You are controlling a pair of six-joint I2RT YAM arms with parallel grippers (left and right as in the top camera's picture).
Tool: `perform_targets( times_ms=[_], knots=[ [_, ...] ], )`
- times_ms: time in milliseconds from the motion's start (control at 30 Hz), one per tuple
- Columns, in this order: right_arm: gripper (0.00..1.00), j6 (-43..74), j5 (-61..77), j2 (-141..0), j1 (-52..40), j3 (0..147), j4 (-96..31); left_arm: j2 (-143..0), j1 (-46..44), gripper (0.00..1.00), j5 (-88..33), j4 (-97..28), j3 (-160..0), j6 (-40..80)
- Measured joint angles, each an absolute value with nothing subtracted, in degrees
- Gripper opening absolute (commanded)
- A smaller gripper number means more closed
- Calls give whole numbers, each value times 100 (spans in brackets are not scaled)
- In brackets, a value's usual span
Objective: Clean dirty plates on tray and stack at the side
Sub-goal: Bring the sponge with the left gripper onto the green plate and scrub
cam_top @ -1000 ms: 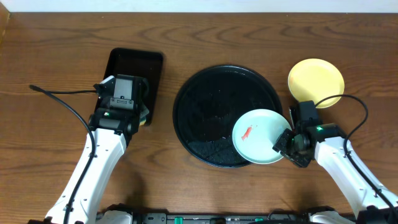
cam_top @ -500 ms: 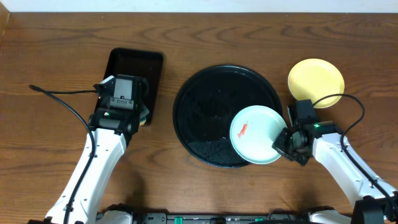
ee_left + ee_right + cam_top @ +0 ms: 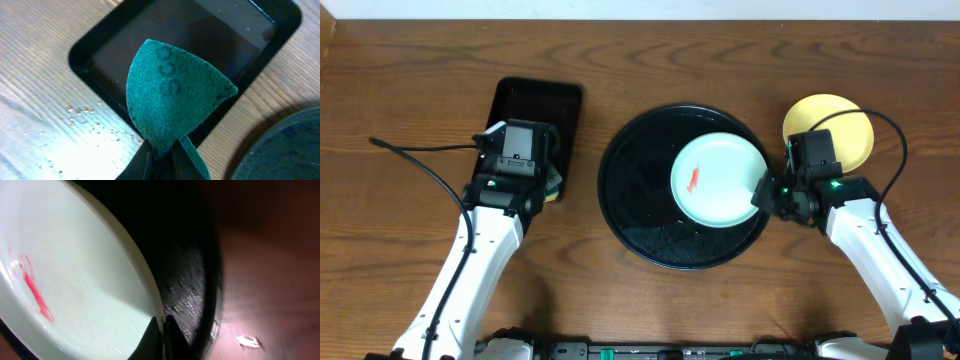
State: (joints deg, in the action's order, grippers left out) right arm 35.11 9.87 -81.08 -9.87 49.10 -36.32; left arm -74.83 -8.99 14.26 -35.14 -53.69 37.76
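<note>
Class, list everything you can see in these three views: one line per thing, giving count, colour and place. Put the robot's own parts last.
table: one, brown wood, under everything
round tray: one, black, middle of the table
rectangular tray: one, black, left of the round tray
blue-green plate: one, pale blue-green, over the round tray's right half
red smear: one, red-orange, on the blue-green plate
yellow plate: one, pale yellow, on the table right of the round tray
green scouring pad: one, dark green, over the rectangular tray's near edge
left pincer: one, black, shut on the green scouring pad
right pincer: one, black, shut on the blue-green plate's rim
</note>
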Motion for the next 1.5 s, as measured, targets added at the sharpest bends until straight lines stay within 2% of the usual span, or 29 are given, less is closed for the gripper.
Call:
perform_targets(
  times_ms=[333,667,1167,1500],
  knots=[
    [1,3068,1179,-8735,-1332,4917,-2611,-7485,-899,8,504,-3162,-5367,3610],
    [1,2484,1323,-9835,-1487,5249,-2591,-7485,-980,8,-696,-2821,-5367,3426],
    [1,2292,1420,-10272,-1481,5406,-2010,-8768,-2687,8,-1105,-1361,-5363,3911],
    [1,2265,1444,-10455,-1487,5647,-1929,-8862,-2947,8,-1146,-1190,-5358,3924]
  ],
)
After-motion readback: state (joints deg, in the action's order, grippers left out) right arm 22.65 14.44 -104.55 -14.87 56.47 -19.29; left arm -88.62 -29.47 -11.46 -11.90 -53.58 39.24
